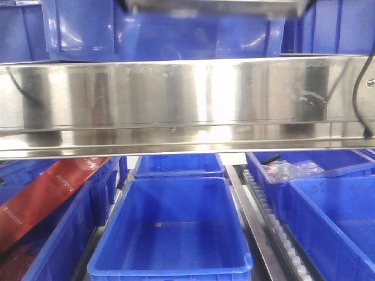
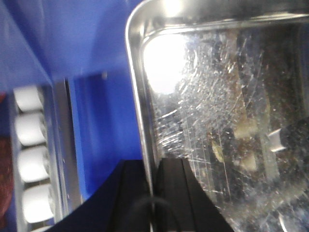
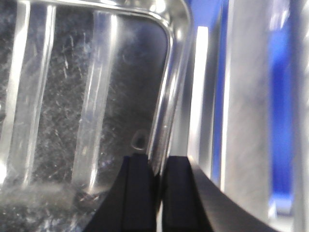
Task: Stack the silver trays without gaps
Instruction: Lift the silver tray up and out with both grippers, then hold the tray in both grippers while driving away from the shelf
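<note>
Looks like the carrying step: holds one silver tray (image 2: 217,96) by two opposite sides, seemingly lifted, glimpsed above the steel shelf beam (image 1: 187,99) in the front view. Shows no second tray in any view. Pinches the tray's left rim with the left gripper (image 2: 152,166), fingers only a sliver apart, one inside the wall and one outside. Clamps the right rim the same way with the right gripper (image 3: 158,164), below a rounded corner. Blue bin (image 2: 101,121) and white rollers (image 2: 31,159) just left of the tray. Next, probably: finding the other tray, keeping this one level, matching corners, and lowering evenly so the rims nest flush.
</note>
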